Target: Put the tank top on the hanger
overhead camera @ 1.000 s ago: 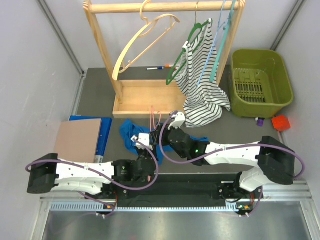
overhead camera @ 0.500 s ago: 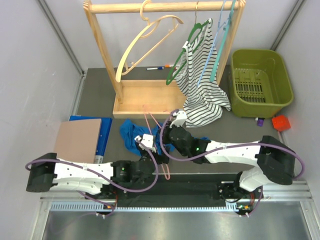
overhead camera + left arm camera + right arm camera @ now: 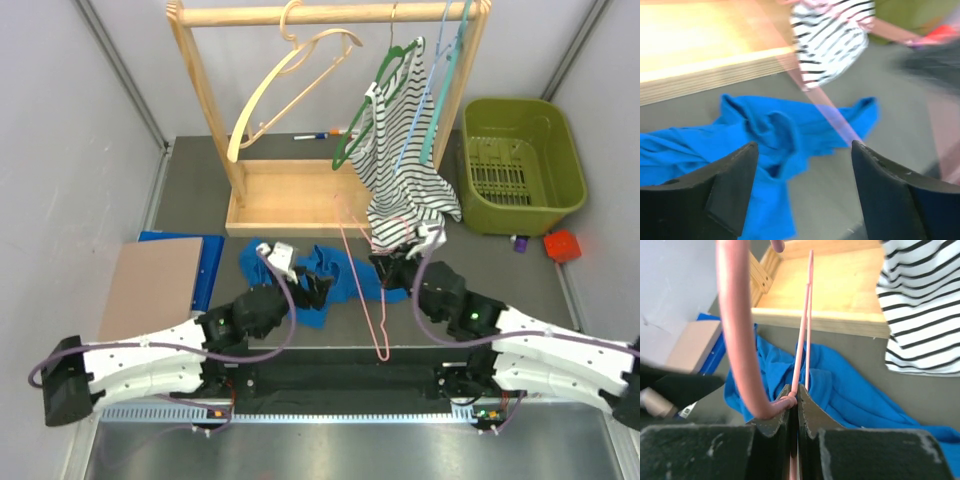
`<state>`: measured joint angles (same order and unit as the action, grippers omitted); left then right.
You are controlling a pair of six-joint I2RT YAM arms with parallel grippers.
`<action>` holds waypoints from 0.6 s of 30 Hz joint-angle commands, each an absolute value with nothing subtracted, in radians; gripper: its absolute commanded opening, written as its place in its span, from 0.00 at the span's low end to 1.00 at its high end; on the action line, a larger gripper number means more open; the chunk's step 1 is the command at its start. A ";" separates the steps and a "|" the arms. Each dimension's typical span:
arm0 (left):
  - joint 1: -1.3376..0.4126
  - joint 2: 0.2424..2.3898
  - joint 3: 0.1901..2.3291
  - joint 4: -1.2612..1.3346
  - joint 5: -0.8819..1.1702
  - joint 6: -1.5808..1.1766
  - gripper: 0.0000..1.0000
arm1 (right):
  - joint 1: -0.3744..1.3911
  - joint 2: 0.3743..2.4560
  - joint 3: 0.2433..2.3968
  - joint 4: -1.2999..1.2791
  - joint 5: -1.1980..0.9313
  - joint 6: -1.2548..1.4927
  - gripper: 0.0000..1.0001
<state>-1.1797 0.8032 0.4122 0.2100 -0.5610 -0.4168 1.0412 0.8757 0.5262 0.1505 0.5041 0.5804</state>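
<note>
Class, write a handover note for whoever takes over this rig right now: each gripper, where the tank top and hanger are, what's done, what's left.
Left gripper: open, empty, close over the tank top.
Right gripper: shut on the hanger, near its hook.
Tank top: crumpled on the table in front of the rack, not on the hanger.
Done: hanger in hand.
Left: grasp the top and thread the hanger through it.

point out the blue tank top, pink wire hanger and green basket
royal-blue fabric tank top (image 3: 765, 132): left wrist view, on its middle folds
thin pink wire hanger (image 3: 732, 325): right wrist view, on its curved hook
olive-green plastic basket (image 3: 566, 165): top view, on its right wall
</note>
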 commanded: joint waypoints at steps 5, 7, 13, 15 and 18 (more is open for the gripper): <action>-0.974 1.096 0.486 0.423 -0.163 -0.417 0.62 | 1.042 0.490 0.499 -0.254 0.612 0.617 0.00; -0.973 1.162 0.509 0.457 -0.138 -0.429 0.61 | 1.042 0.439 0.497 -0.309 0.639 0.624 0.00; -0.963 1.354 0.583 0.470 -0.164 -0.477 0.57 | 1.042 0.402 0.500 -0.377 0.658 0.647 0.00; -0.960 1.370 0.592 0.451 -0.217 -0.494 0.55 | 1.042 0.397 0.497 -0.377 0.657 0.649 0.00; -0.959 1.388 0.595 0.440 -0.258 -0.503 0.56 | 1.042 0.396 0.492 -0.374 0.650 0.649 0.00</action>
